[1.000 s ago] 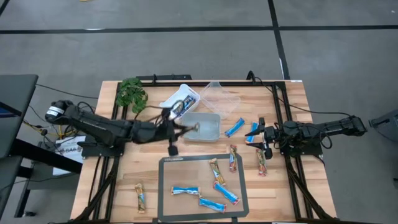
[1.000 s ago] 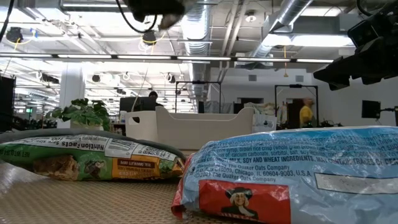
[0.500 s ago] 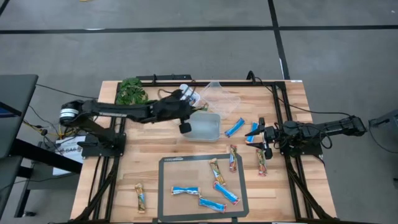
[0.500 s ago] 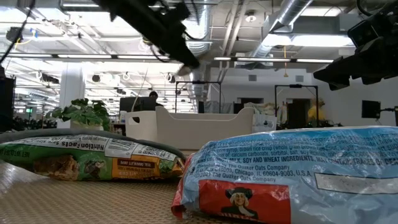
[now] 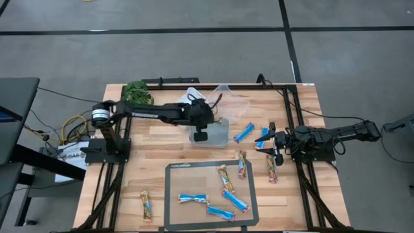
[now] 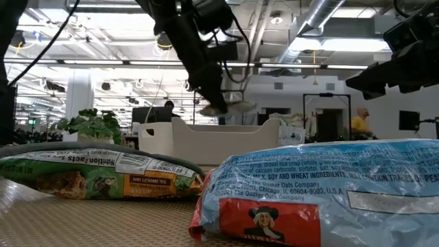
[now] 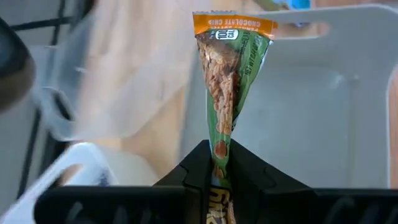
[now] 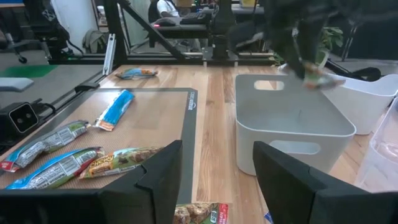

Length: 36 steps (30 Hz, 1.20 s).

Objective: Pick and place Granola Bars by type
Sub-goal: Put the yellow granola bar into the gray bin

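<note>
Wooden table (image 5: 162, 145), concrete floor around. Dark mat (image 5: 174, 194): five Granola Bars. Left gripper (image 7: 214, 177) clamped on one tan bar (image 7: 224, 93) over grey bin (image 8: 292, 124). Right gripper (image 8: 214, 180) parted, idle at the table's right.

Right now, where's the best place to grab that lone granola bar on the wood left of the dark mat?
Take the lone bar at its middle, across the narrow width, coming straight down from above. It lies flat on the table with bare wood along both long sides, apart from the mat, so fingers should fit either side.
</note>
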{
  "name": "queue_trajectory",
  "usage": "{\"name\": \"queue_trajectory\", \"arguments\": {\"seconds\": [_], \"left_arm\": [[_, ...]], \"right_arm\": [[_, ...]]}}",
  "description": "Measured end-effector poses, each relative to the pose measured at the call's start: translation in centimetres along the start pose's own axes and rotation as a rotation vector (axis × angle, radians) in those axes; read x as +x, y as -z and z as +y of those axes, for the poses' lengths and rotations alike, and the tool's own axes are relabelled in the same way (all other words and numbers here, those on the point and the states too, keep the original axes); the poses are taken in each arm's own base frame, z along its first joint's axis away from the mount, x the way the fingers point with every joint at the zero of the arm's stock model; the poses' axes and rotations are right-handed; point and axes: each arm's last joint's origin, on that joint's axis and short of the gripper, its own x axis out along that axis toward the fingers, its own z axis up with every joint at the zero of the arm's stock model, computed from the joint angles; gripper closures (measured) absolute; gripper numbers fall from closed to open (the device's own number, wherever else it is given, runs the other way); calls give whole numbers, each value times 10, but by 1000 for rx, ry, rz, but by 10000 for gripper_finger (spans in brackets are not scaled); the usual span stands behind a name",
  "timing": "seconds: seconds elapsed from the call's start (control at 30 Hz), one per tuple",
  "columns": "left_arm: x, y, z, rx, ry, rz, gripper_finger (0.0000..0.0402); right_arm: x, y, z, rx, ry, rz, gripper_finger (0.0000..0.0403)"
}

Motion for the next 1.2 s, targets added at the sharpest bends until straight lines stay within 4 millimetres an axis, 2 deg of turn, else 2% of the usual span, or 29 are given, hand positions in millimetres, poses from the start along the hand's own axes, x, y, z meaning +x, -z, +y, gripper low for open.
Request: {"name": "queue_trajectory", "arguments": {"seconds": [0.3,0.7,1.03,1.2], "left_arm": [[26,12,-18,-8,134,104,365],[29,13,-19,3,150,98,361],[29,12,-18,-16,141,95,276],[26,9,-18,-27,142,67,252]], "right_arm": [[0,0,0,0,0,0,212],[0,0,0,0,0,0,212],[0,0,0,0,0,0,212],[0,0,0,0,0,0,212]]}}
